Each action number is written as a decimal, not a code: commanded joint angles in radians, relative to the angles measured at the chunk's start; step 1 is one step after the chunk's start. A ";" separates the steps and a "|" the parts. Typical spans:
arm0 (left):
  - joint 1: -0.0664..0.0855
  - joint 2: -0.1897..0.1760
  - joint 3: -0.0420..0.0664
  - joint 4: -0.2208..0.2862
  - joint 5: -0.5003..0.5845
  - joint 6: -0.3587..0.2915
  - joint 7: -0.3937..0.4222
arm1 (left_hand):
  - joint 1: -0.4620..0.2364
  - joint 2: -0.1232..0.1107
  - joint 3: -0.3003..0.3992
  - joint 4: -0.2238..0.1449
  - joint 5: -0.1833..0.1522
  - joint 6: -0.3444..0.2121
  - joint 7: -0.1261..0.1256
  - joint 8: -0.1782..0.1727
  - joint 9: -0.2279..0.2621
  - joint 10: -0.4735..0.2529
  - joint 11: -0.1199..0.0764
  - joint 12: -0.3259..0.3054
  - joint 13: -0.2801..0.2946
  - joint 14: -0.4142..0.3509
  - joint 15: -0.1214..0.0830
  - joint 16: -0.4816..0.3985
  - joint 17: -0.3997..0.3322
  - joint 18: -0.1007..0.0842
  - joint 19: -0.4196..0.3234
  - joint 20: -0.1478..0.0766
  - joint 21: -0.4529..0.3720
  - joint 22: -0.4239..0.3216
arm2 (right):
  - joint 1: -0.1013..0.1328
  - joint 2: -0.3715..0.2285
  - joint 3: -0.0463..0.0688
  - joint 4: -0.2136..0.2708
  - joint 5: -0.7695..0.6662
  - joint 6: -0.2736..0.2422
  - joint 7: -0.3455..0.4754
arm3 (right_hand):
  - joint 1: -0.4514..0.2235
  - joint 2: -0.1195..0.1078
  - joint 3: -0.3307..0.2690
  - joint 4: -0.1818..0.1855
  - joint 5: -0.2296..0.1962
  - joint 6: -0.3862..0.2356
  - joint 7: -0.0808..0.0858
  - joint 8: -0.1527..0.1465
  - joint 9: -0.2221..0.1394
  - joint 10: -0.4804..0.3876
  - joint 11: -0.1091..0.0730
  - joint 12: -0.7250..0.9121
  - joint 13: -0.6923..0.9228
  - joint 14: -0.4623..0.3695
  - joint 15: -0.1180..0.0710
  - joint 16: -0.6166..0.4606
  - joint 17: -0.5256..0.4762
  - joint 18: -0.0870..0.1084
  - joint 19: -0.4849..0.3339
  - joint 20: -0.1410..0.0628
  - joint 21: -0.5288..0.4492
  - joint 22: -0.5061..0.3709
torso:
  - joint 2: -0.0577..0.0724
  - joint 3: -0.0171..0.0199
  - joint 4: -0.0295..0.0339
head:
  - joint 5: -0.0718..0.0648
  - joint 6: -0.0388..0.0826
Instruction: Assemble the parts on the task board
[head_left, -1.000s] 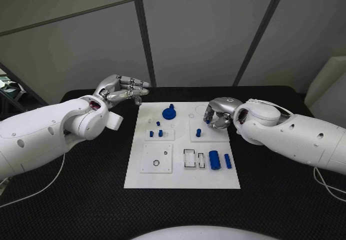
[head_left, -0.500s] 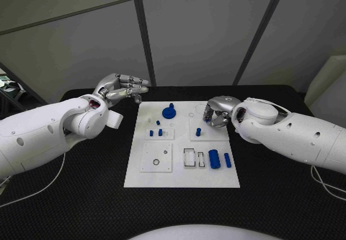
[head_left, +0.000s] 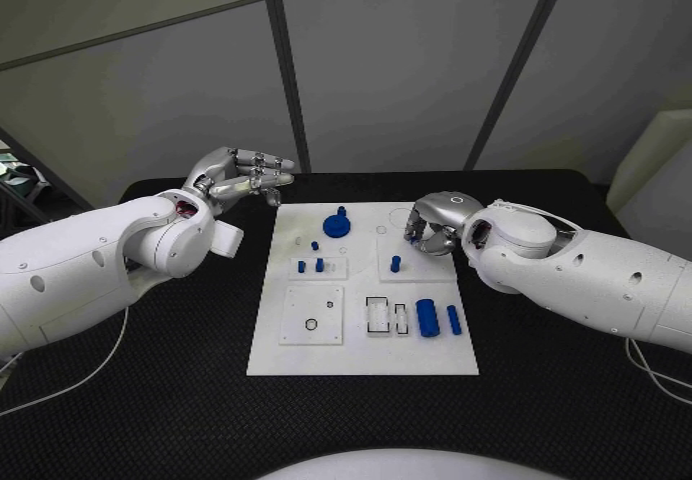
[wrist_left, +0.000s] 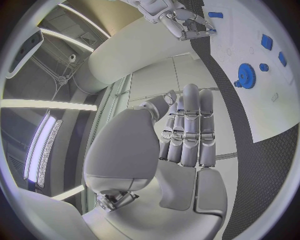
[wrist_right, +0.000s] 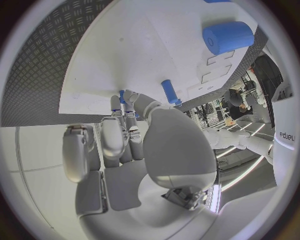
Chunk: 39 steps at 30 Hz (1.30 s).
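The table (head_left: 159, 420) is black with a woven, gridded texture; on its middle lies the board (head_left: 364, 355), a flat white rectangular plate with shallow raised tiles and cut-out slots. Both arms are smooth glossy white shells ending in silver metal hands. The left hand (head_left: 242, 177) hovers off the board's far left corner, fingers held nearly straight together and holding nothing; its wrist view shows the fingers (wrist_left: 189, 131) lying side by side. The right hand (head_left: 437, 224) is at the board's far right edge, fingers bent down; it grips a small blue peg. On the board: a round gear (head_left: 338, 224) far centre, a thick cylinder (head_left: 427, 318) and slim rod (head_left: 454, 320) near right, a short peg (head_left: 395, 264) just left of the right hand. The right wrist view shows the cylinder's flat round end (wrist_right: 227, 36)
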 joint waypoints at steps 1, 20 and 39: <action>0.001 0.001 0.001 0.000 0.009 0.003 0.013 | -0.001 0.006 -0.004 -0.001 0.002 0.006 0.002 0.003 0.000 0.005 0.000 0.005 0.002 -0.006 0.002 -0.006 -0.001 -0.011 -0.006 0.002 -0.004 -0.002 | 0.003 -0.010 0.001 0.020 -0.020 -0.087 -0.004 | -0.002 0.004 -0.001 -0.008 0.005 0.005 0.001 0.004 0.000 0.006 -0.003 -0.005 0.001 0.017 -0.007 -0.006 0.000 -0.011 0.062 -0.008 0.006 0.190 | 0.000 -0.0008 0.0001 | 0.000 0.004; -0.002 0.007 0.001 -0.006 0.013 0.007 0.011 | 0.000 0.008 -0.005 -0.002 0.006 0.004 0.003 0.001 0.000 0.003 0.001 0.004 0.002 -0.005 0.003 -0.011 -0.004 -0.011 -0.006 0.002 -0.006 -0.003 | 0.003 -0.081 0.004 0.187 0.013 -0.172 0.007 | -0.006 -0.003 -0.004 -0.018 0.007 0.007 0.000 0.002 0.001 0.009 -0.003 -0.008 -0.001 0.018 -0.007 -0.002 0.004 -0.012 0.065 -0.009 0.011 0.196 | 0.001 -0.0005 0.0001 | 0.010 0.007; -0.003 0.043 -0.002 -0.018 0.095 0.022 0.011 | -0.005 0.013 -0.007 0.001 0.006 0.003 0.004 -0.001 0.000 0.001 0.002 0.003 0.004 -0.005 0.005 -0.016 -0.007 -0.012 -0.007 0.004 -0.009 -0.004 | -0.069 0.051 0.003 0.277 0.067 -0.119 0.044 | -0.010 -0.001 -0.003 -0.025 0.009 0.002 0.003 -0.004 0.000 0.004 -0.001 -0.013 -0.005 0.018 -0.006 -0.003 0.000 -0.011 0.063 -0.009 0.008 0.192 | 0.000 -0.0045 0.0031 | 0.068 -0.009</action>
